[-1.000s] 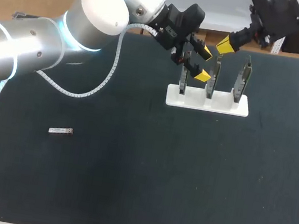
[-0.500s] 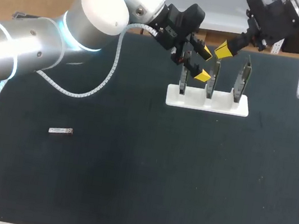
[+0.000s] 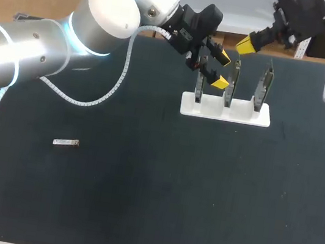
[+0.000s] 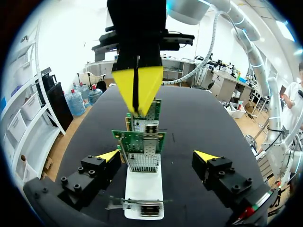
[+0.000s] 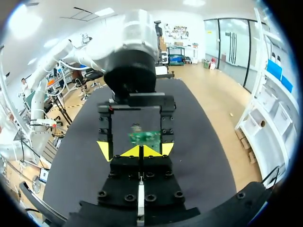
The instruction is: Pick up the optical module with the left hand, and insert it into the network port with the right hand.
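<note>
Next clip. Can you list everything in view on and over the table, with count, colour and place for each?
optical module: one, silver, lying flat on the left part of the table, apart from everything else.
network cards: three, green boards, upright in a row in the stand.
stand: one, white, at the far middle of the table.
table: one, black top.
left gripper: one, black with yellow tips, open and empty, over the stand by the tops of the left and middle cards.
right gripper: one, black with yellow tips, shut with nothing seen in it, above and beyond the middle card.
</note>
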Available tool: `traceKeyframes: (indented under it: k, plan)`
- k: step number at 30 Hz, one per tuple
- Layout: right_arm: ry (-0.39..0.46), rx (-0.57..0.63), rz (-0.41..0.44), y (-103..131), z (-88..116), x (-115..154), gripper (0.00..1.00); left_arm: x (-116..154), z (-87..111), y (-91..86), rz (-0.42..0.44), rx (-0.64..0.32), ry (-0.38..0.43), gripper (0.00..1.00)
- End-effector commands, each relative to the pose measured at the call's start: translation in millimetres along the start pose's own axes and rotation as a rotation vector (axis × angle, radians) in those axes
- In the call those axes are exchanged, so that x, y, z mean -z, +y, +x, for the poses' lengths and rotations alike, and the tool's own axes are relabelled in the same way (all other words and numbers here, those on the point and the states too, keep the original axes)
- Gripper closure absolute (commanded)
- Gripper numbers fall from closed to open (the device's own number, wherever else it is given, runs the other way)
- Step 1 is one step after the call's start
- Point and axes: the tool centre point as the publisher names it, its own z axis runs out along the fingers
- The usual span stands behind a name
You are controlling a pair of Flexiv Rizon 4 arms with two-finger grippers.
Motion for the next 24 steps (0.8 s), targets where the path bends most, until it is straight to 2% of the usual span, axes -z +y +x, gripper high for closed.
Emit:
traceKeyframes:
  k: [1,4,11,18,24]
  plan:
    - [-0.059,0.020,0.008,15.6,1.1,27.8,1.00,-0.1,-0.9,2.4,0.005,0.001,0.005,0.00]
    - [-0.096,0.045,0.013,18.5,5.2,45.3,1.00,-0.1,-0.9,2.4,0.005,0.001,0.005,0.00]
    - [-0.097,0.077,0.011,23.7,29.2,73.8,1.00,-0.1,-0.9,2.4,0.005,0.001,0.005,0.00]
    - [-0.081,0.087,0.010,29.0,50.2,90.8,1.00,-0.1,-0.9,2.4,0.005,0.001,0.005,0.00]
    - [-0.082,0.063,0.019,22.4,72.3,99.1,1.00,-0.1,-0.9,2.4,0.005,0.001,0.005,0.00]
